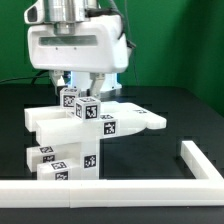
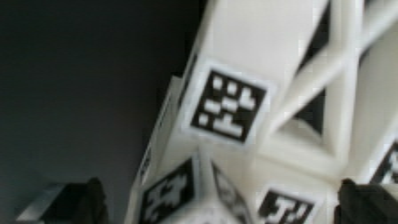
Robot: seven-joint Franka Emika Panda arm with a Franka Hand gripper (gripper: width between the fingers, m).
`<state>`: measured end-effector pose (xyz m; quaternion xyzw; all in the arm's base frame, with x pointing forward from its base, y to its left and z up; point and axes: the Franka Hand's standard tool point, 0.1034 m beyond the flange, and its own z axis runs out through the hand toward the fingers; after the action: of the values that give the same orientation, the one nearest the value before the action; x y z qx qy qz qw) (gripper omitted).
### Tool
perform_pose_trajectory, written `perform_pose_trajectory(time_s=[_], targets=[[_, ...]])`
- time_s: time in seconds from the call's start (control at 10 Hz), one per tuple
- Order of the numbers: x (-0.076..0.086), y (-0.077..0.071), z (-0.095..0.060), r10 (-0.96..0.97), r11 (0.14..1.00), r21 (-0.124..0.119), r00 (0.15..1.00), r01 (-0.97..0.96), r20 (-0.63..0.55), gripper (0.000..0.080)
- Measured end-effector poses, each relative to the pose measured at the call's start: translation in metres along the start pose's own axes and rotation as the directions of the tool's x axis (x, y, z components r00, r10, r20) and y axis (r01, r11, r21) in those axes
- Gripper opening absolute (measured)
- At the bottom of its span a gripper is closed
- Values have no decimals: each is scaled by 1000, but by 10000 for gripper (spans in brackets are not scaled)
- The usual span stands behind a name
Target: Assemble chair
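The gripper [image 1: 84,88] straddles the tagged top of the chair [image 1: 95,125], mid-table; it is open, not clamping. The wrist view alone shows the chair's tags and struts up close, with both fingertips [image 2: 77,200].

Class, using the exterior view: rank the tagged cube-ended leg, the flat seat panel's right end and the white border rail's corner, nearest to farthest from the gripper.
1. Cube-ended leg: directly under the gripper, at its fingertips.
2. Seat panel's right end: toward the exterior view's right, a little lower.
3. Border rail's corner: far lower right, at the table's front.
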<state>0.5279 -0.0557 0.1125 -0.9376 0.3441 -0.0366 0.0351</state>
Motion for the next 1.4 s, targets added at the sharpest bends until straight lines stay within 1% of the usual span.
perform_pose_trajectory(time_s=[0.1, 0.2, 0.3, 0.4, 0.5, 0.6, 0.7, 0.8, 1.0, 1.1, 1.2, 1.3, 1.4], targets=[[1, 1, 0, -61, 998, -2, 998, 61, 0, 649], [4, 3, -1, -194, 981, -6, 981, 194, 1, 649], [15, 8, -4, -336, 942, -9, 942, 336, 2, 649], [19, 9, -5, -366, 931, -9, 931, 366, -5, 649], [16, 8, -4, -367, 930, -9, 930, 367, -1, 538], [16, 9, -4, -330, 944, -9, 944, 330, -1, 403], [16, 9, -4, -320, 947, -9, 948, 320, -1, 403], [16, 9, -4, -240, 971, -8, 971, 240, -2, 284], [16, 9, -4, -89, 996, -8, 996, 89, -4, 284], [17, 8, -3, 25, 1000, -10, 1000, -25, -6, 284], [18, 5, -3, 172, 985, -18, 985, -173, -14, 284], [17, 3, -3, 299, 954, -17, 954, -299, -17, 284], [17, 1, -3, 433, 901, -7, 901, -433, -19, 284]])
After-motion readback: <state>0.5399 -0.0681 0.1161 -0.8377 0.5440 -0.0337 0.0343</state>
